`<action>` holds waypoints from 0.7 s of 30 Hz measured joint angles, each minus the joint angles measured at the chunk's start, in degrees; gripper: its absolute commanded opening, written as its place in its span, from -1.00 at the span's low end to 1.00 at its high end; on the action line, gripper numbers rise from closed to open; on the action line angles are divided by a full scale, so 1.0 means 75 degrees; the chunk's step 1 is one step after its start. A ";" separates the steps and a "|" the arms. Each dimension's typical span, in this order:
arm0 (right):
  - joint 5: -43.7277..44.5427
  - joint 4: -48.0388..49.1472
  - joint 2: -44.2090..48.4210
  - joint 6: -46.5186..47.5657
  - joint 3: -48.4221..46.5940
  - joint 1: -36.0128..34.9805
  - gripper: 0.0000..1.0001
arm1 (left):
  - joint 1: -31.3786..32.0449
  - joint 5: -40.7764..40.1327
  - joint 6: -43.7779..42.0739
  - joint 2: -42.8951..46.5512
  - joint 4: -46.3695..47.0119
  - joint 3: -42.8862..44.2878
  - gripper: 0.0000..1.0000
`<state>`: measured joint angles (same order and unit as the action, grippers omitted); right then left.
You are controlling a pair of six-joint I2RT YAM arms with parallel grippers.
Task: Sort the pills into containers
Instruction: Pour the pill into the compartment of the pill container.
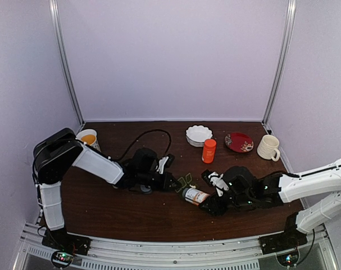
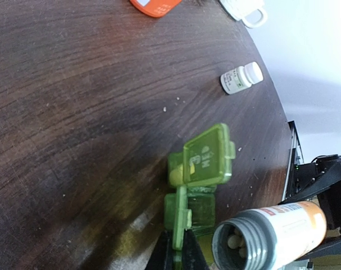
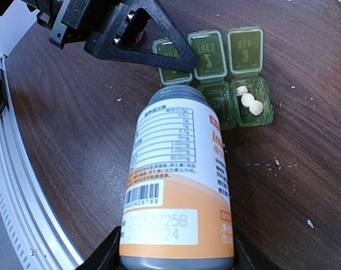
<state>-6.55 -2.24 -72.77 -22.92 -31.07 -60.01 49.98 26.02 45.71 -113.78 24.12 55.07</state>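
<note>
Wood table (image 1: 103, 211), lilac walls (image 1: 170, 56); left fingers (image 2: 195, 259) pinch box lid (image 2: 179, 222); right fingers (image 3: 105, 256) grip bottle (image 3: 181, 185).

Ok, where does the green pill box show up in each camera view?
Top view: pill box at table centre, between the two arms.
Left wrist: pill box lower middle.
Right wrist: pill box at top, right of centre.
Shared landmark: the open labelled bottle next to it.

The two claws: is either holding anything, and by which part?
The right gripper holds the open labelled bottle by its base end; the left gripper pinches one lid of the green pill box.
</note>
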 measured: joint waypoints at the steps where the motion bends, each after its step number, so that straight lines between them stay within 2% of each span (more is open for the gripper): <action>1: 0.0003 -0.0041 0.0000 0.0000 -0.0015 0.0000 -1.00 | 0.0000 0.0012 0.0000 0.0023 0.0000 0.0000 -1.00; 12: -0.0041 -0.0015 0.0560 0.0029 -0.0073 0.0000 -1.00 | 0.0000 0.0102 -0.0003 0.0128 -0.0003 0.0000 -1.00; 21: -0.0044 -0.0504 -0.0213 0.0003 -0.0495 0.0000 -1.00 | 0.0000 0.0105 -0.0052 0.0128 -0.0003 0.0000 -1.00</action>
<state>-6.87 -6.02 -74.37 -22.90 -34.79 -60.01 49.98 26.81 45.32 -112.81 24.10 55.07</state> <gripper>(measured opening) 0.549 0.047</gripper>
